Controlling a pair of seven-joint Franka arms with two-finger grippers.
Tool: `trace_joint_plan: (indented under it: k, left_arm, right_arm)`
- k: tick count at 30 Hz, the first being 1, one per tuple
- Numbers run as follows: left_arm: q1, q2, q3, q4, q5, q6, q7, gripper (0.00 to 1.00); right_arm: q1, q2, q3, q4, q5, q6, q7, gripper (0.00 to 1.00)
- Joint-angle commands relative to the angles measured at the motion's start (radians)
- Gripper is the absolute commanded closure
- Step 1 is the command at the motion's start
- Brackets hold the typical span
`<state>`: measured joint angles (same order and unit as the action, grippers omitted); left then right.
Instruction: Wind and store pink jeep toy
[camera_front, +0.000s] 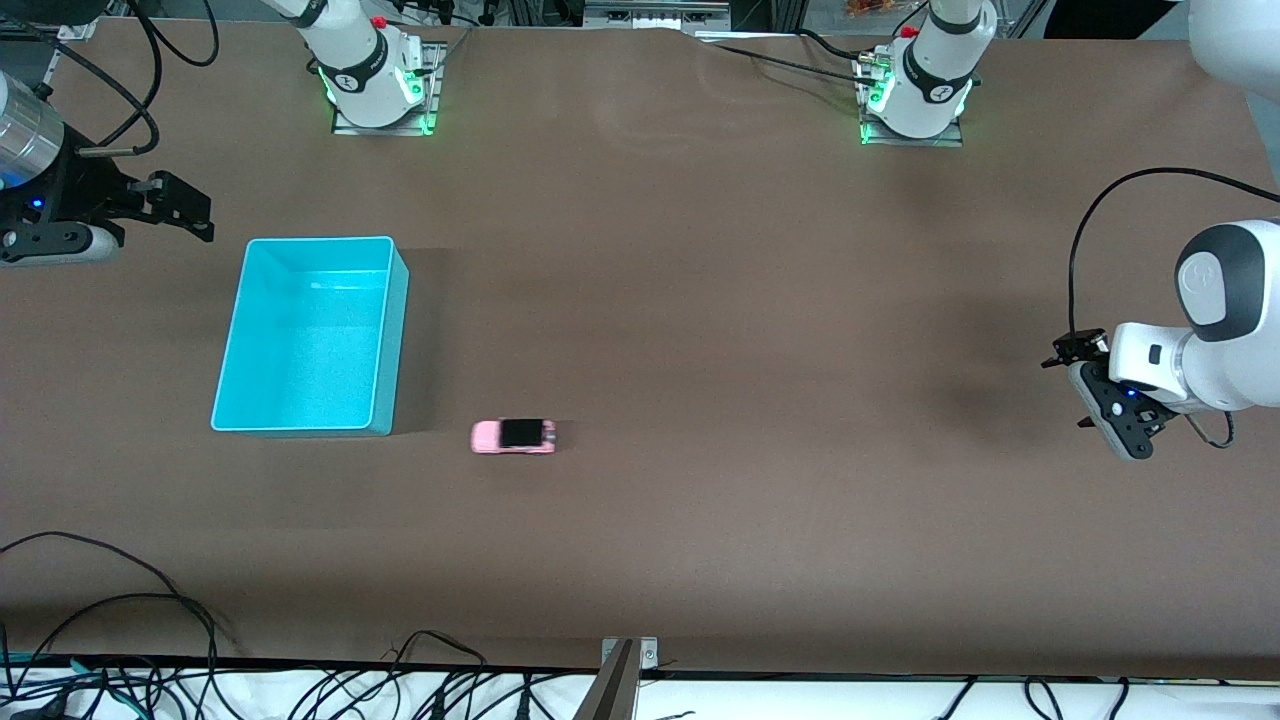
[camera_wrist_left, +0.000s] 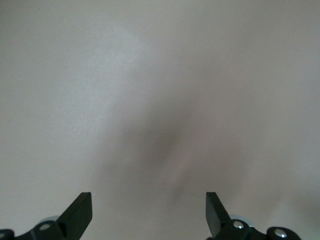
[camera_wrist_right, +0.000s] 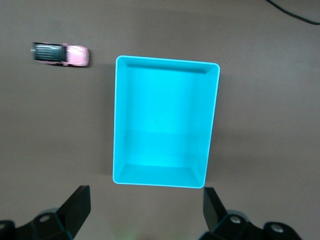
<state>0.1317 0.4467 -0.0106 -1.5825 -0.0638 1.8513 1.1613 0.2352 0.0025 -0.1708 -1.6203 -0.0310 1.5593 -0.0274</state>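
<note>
1. The pink jeep toy stands on the brown table, just beside the cyan bin at its nearer corner, toward my left arm's end.
2. My left gripper moves over bare table well apart from the bin, fingers wide, holding nothing.
3. My right gripper hangs beside the bin, fingers wide, holding nothing.

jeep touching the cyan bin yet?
Apart. The front view shows bare table between the pink jeep toy and the cyan bin; the right wrist view shows the same gap.
</note>
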Motion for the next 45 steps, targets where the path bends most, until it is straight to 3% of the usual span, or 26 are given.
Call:
trace_joint_plan:
  k: [1, 15, 26, 36, 45]
  left_arm:
    - [-0.027, -0.017, -0.002, 0.056, -0.01, -0.086, -0.077, 0.0]
    - [-0.037, -0.02, -0.008, 0.071, -0.011, -0.113, -0.121, 0.0]
    - [-0.081, -0.029, -0.008, 0.171, -0.01, -0.221, -0.325, 0.0]
    - [-0.119, -0.029, -0.006, 0.285, -0.007, -0.352, -0.512, 0.0]
    - [-0.153, -0.074, -0.008, 0.308, -0.001, -0.392, -0.656, 0.0]
  right_arm:
    - [-0.005, -0.001, 0.0, 0.01, 0.013, -0.002, -0.003, 0.0]
    - [-0.004, -0.001, 0.0, 0.01, 0.011, -0.004, -0.005, 0.0]
    - [-0.004, 0.047, 0.002, 0.01, 0.006, 0.011, -0.017, 0.0]
    - [0.007, 0.165, 0.013, 0.045, 0.017, 0.082, -0.468, 0.0]
    - [0.007, 0.261, 0.053, 0.053, 0.028, 0.18, -0.721, 0.0]
